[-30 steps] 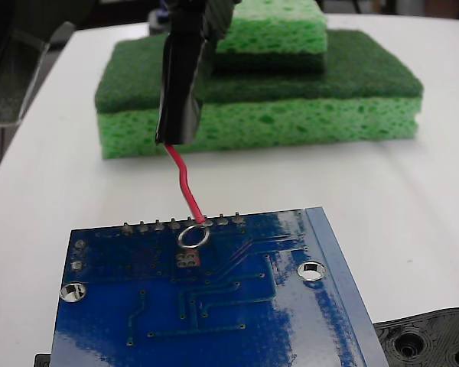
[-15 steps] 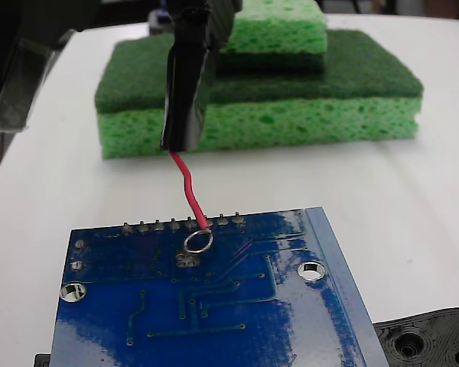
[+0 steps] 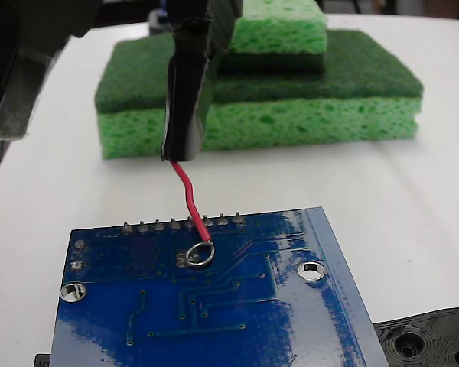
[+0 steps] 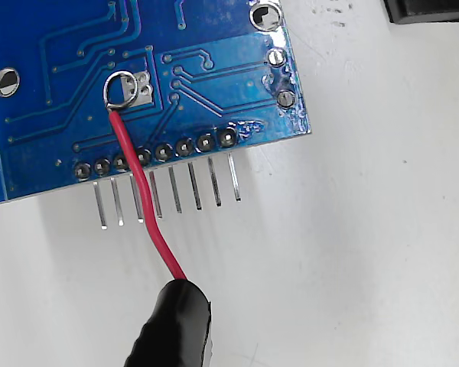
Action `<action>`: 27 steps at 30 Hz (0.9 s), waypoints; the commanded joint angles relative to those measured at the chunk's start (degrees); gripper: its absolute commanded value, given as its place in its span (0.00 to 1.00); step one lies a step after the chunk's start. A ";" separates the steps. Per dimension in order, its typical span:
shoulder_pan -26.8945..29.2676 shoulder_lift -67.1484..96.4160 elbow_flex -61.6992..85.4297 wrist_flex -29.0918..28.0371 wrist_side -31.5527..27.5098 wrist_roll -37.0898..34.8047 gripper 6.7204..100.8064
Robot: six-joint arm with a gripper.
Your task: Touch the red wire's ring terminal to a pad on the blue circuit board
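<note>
The blue circuit board lies flat at the bottom of the fixed view and fills the upper left of the wrist view. My gripper, wrapped in black tape, hangs over the board's far edge, wide open, with the red wire running from the tip of one finger. The wire runs down to the ring terminal. In the wrist view the ring terminal overlaps the left edge of the silver pad, with the red wire crossing the pin row back to my gripper. In the fixed view the pad shows just left of the ring.
Stacked green sponges stand behind the board. A black plastic part with round holes lies at the bottom right. A row of header pins juts from the board's edge. A dark blurred shape fills the top left corner.
The ring has slid from beside the pin row further onto the board and now rests against the pad. My gripper shifted slightly right and lower.
</note>
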 commanded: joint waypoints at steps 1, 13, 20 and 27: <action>0.18 0.26 -0.44 -0.09 0.09 0.00 0.99; 0.62 0.26 -0.62 -0.18 -0.26 -0.26 0.99; 1.32 5.89 -1.58 2.55 -0.53 -1.85 0.99; 1.49 18.02 5.01 0.88 -3.87 -2.55 0.99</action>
